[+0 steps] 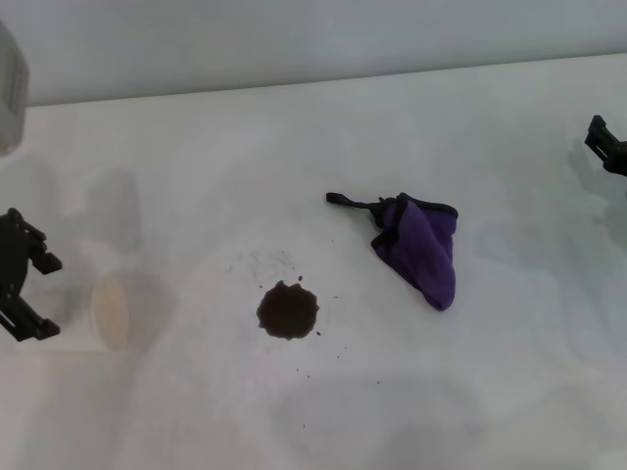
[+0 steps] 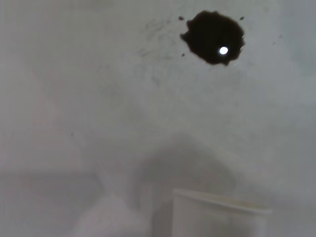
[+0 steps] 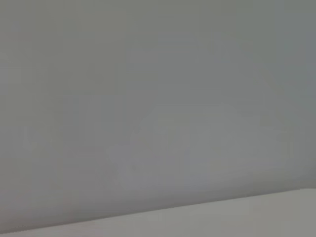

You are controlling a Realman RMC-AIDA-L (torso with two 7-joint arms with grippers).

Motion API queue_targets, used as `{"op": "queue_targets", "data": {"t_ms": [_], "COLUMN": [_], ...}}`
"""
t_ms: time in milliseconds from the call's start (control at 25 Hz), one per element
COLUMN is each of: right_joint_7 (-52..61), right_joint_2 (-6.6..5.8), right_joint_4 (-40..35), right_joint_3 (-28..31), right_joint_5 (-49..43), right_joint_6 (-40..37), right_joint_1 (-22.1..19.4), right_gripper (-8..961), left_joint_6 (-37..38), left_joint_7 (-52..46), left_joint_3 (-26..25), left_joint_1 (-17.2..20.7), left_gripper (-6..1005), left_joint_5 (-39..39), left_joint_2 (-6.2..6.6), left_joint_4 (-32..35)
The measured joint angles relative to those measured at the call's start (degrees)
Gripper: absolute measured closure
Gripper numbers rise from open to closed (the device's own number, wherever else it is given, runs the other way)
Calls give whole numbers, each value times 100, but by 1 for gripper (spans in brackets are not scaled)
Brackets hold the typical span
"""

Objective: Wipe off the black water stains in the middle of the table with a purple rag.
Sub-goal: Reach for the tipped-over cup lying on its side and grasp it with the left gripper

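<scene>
The black water stains (image 1: 288,310) form a dark roundish blot with small specks around it, in the middle of the white table (image 1: 470,392). The blot also shows in the left wrist view (image 2: 213,37). The purple rag (image 1: 423,246) lies crumpled to the right of the blot, its black loop tail pointing left. My left gripper (image 1: 22,276) is at the far left edge, beside the paper cup. My right gripper (image 1: 605,145) is at the far right edge, well away from the rag. The right wrist view shows a plain grey wall and a strip of the white table.
A cream paper cup (image 1: 116,308) lies on its side left of the blot, next to my left gripper; its rim shows in the left wrist view (image 2: 219,205). Faint grey smudges (image 1: 265,260) lie just behind the blot. A pale object (image 1: 10,88) sits at the far left corner.
</scene>
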Motion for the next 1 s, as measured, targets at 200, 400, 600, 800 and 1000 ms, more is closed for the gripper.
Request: {"op": "queue_targets", "data": {"t_ms": [200, 400, 600, 800, 1000], "right_joint_7": [1, 1, 1, 1, 1], "right_joint_2": [0, -4, -9, -18, -21], "right_joint_4": [7, 9, 5, -2, -10], "right_joint_3": [1, 1, 1, 1, 1], "right_joint_5": [0, 0, 0, 0, 0], "right_joint_6": [-1, -1, -1, -1, -1], "right_joint_1": [-7, -19, -20, -41, -54], "right_gripper": [105, 108, 111, 114, 117], "left_joint_6": [-356, -536, -755, -916, -992], "left_joint_7": [-227, -373, -525, -638, -738], "left_joint_3": [0, 0, 0, 0, 0], "left_joint_1": [25, 37, 94, 161, 207], "left_gripper": [125, 124, 133, 147, 162], "left_joint_5": [138, 291, 376, 398, 380], "left_joint_2": [5, 3, -5, 0, -1], "left_joint_4": [494, 777, 1030, 1228, 1369]}}
